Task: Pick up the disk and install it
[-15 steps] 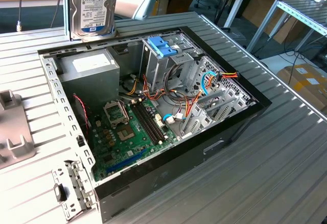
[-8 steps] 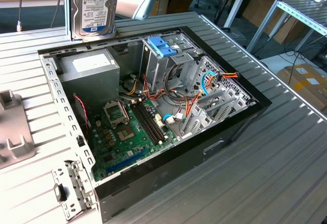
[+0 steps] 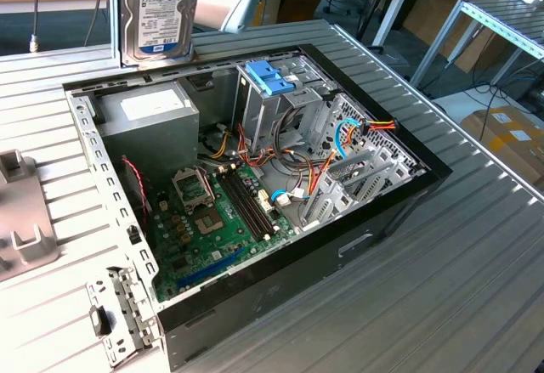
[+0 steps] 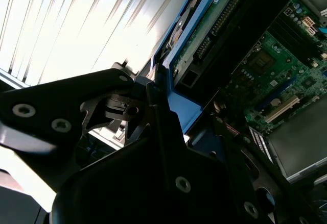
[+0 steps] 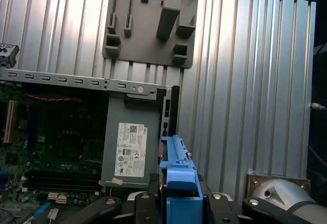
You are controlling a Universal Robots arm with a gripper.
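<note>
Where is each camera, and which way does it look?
Exterior view: off the arm, looking down into the black computer case; grey-metal disk in light-blue bracket hangs nearby.
First wrist view: rides the wrist, down past black jaws onto grey boxy power supply.
Second wrist view: wrist too, past jaws toward green motherboard.
Shared: all show the disk.

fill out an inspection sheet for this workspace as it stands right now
surface: ribbed metal table carrying the open computer case
job's things: disk in its light-blue bracket, held upright in the air near the power supply, not yet installed
clutter: grey fixture plate on the table at the exterior view's left
grippers: hand shut on the disk's bracket
cables: coloured wire bundle loose inside the case
surroundings: cardboard box on the floor at the exterior view's right
</note>
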